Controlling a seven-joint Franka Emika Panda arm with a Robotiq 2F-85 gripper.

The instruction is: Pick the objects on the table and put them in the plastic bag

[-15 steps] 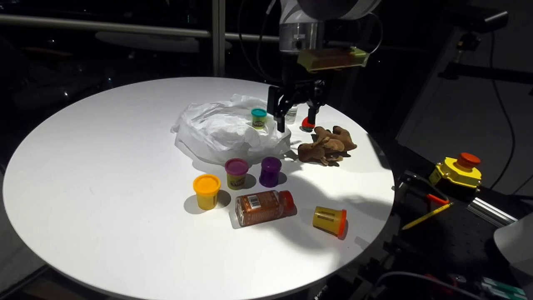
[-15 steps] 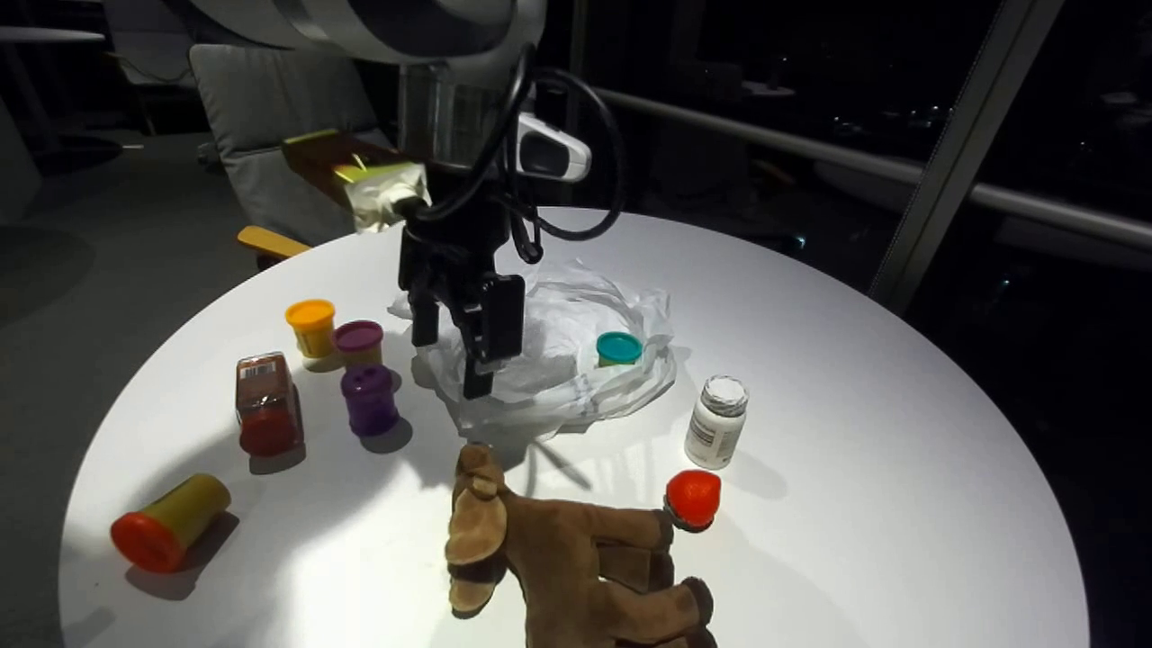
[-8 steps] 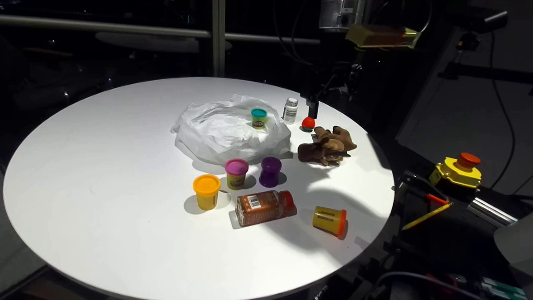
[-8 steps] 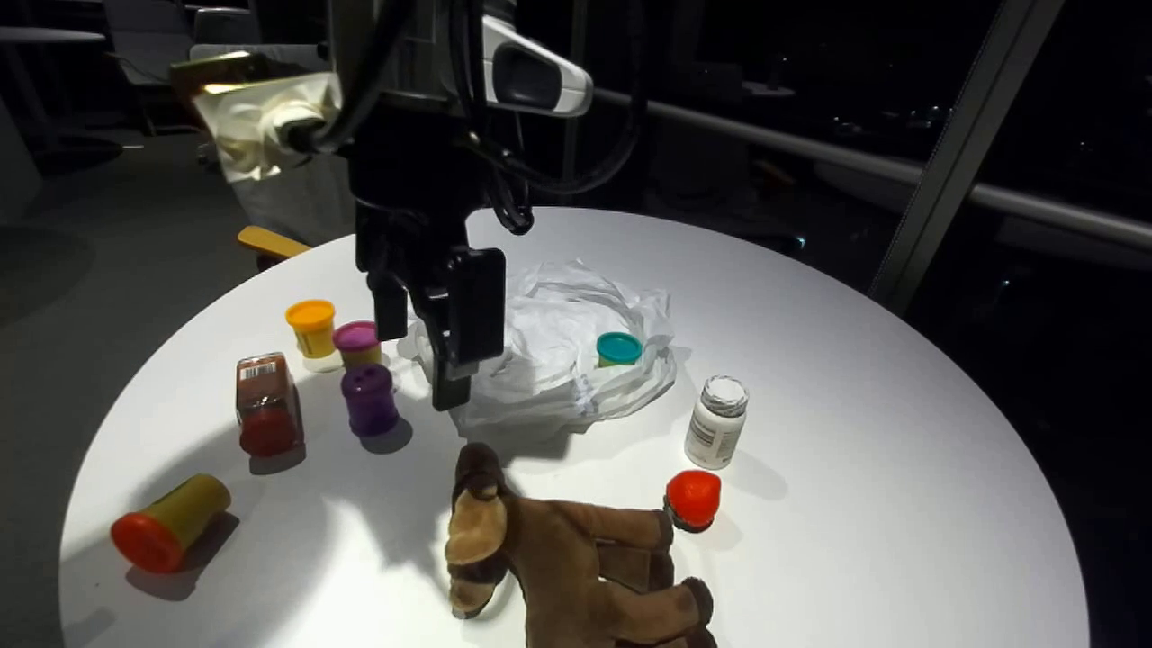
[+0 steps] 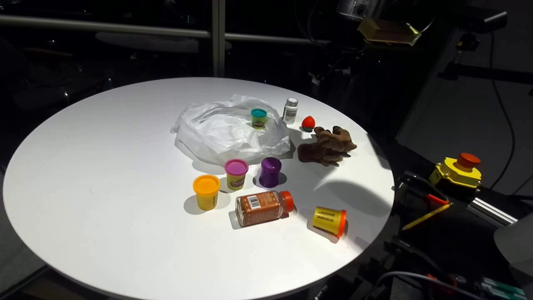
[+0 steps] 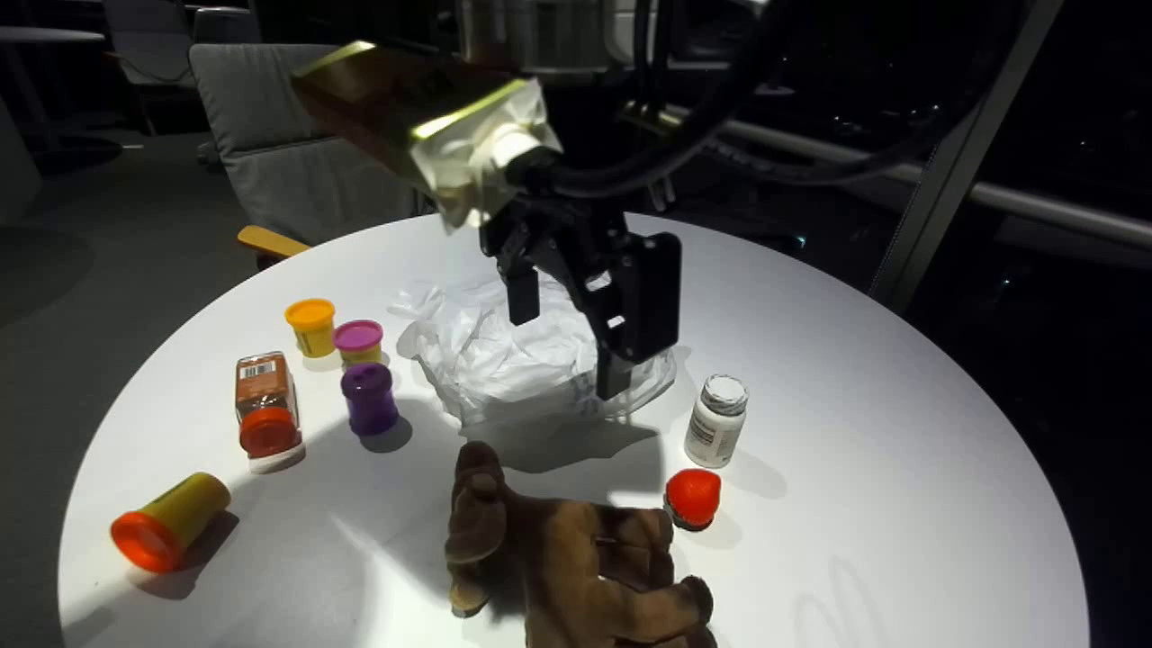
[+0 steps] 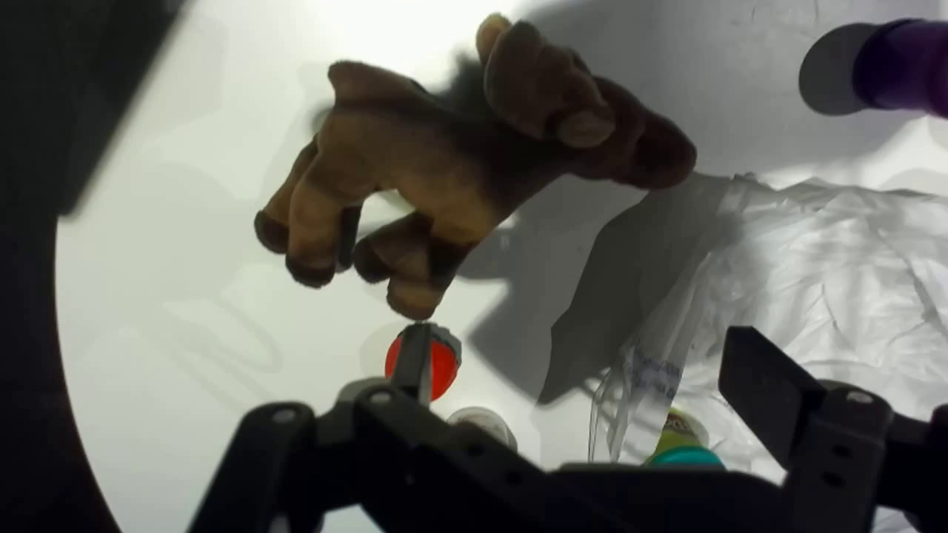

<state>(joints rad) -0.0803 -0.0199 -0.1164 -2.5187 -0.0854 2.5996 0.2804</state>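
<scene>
Bagging of small objects on a round white table [image 5: 104, 187]; gripper between grasps. Over the last second the black two-fingered gripper [image 6: 569, 340] has shifted toward the side where a small white capped bottle [image 6: 717, 423] stands, and it appears higher in an exterior view; the objects have kept their places. Its fingers [image 7: 764, 386] are spread wide and carry nothing. The wrinkled, translucent whitish plastic bag [image 5: 216, 141] lies on the table, a small yellow cup with a teal lid [image 5: 258, 119] upright among its folds. Outside it are the bottle, a red strawberry-shaped piece [image 6: 694, 498], a brown plush animal [image 6: 567, 558] with its head near the bag, a solid purple jar [image 5: 270, 172], a pink-lidded yellow cup [image 5: 236, 175] and an orange-lidded yellow cup [image 5: 207, 193], these last three upright, with a clear brown-labelled bottle with a red cap [image 5: 260, 208] and a yellow cup with a red-orange lid [image 5: 329, 221] lying on their sides. The empty-fingered shift suggests repositioning for a new pick; the plush animal, the red piece and the white bottle, grouped in the wrist view, seem likelier candidates. With eight objects outside, the task is judged early.
</scene>
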